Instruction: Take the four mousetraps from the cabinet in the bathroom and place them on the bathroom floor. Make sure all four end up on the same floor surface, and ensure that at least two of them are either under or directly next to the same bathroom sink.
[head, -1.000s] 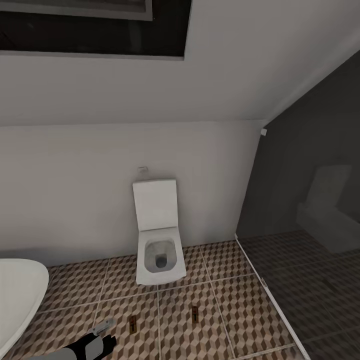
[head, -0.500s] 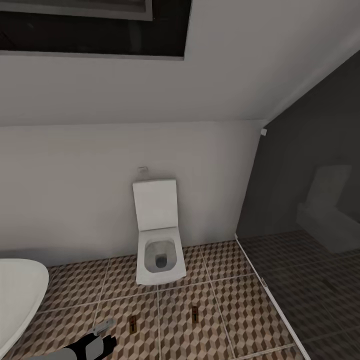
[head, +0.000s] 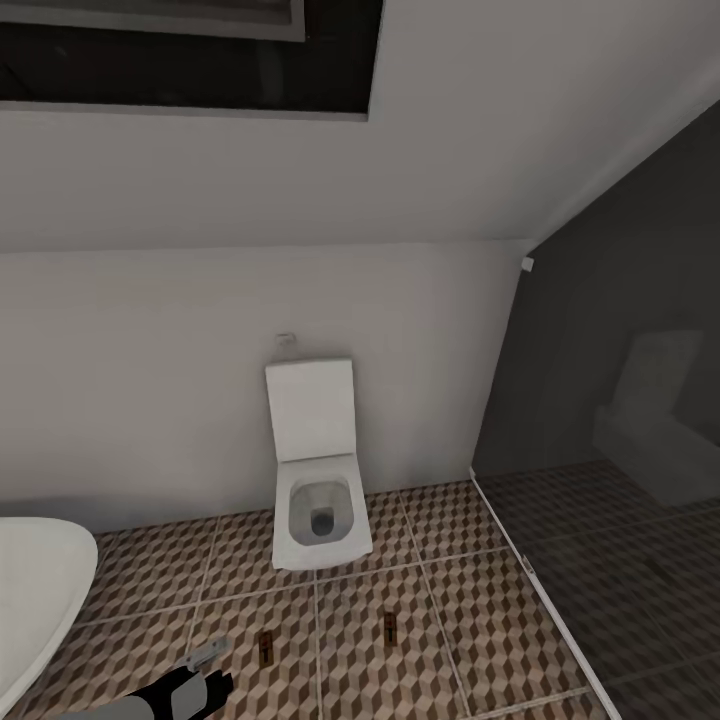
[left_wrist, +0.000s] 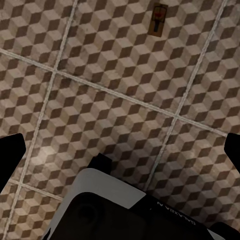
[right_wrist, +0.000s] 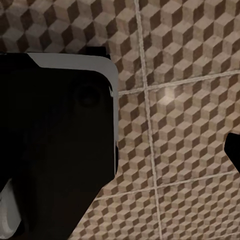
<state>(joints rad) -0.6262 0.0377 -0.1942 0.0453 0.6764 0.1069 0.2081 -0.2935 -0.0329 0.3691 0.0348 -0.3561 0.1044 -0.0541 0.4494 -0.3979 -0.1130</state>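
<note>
Bathroom floor (head: 470, 620) of cube-patterned brown, beige and white tiles fills the lower frame. 2 mousetraps lie flat on it, apart: one (head: 266, 647) lower centre-left, another (head: 390, 627) lower centre. A mousetrap (left_wrist: 159, 19) also lies on the tiles in the left wrist view.

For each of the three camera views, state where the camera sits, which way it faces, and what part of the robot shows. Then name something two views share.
Head view: high on the robot, facing forward and down at the toilet, two mousetraps and the left arm.
Left wrist view: on the left arm, facing down at the bathroom floor; dark fingertips at the edges.
Right wrist view: facing down; robot's body shows.
Shared: the floor, a mousetrap.
</note>
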